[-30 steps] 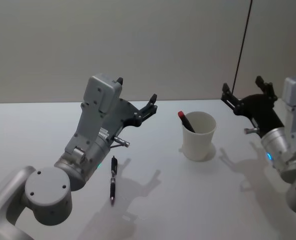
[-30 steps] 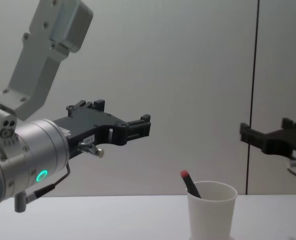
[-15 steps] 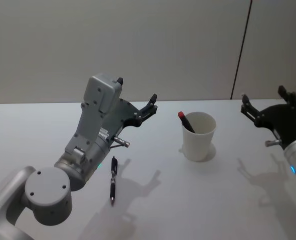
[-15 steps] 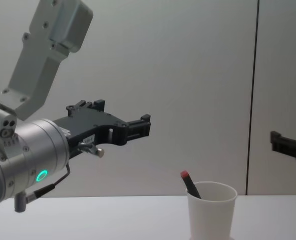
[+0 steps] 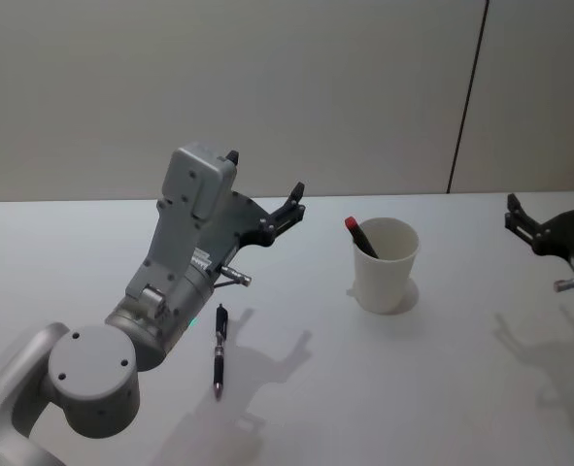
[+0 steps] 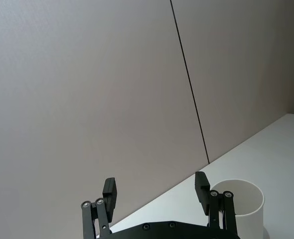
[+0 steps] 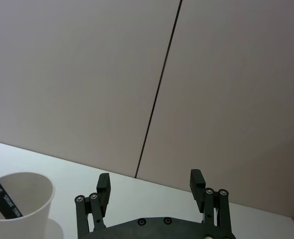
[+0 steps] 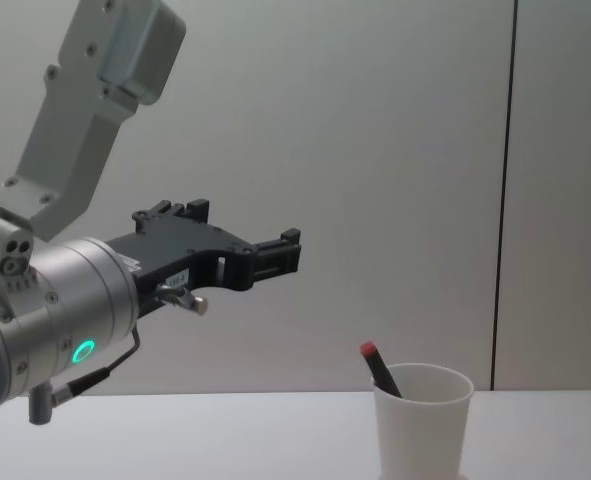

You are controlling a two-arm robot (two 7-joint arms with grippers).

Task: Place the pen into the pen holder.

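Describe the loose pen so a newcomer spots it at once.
On the white table, look left of the paper cup, near the raised left hand. The dark pen lies flat there; the other pen, red-capped, stands inside the cup.

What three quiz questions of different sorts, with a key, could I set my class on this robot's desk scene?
1. True or false: a dark pen lies flat on the table, apart from the white cup.
2. What stands in the white cup? A) a red-tipped pen B) a pair of scissors C) nothing at all
3. Fill in the missing word: the left gripper, raised above the table, and the right gripper, at the table's right side, both have their fingers ____.

Key: 1 true. 2 A, it leans against the inside of the rim. 3 open, and neither holds anything.
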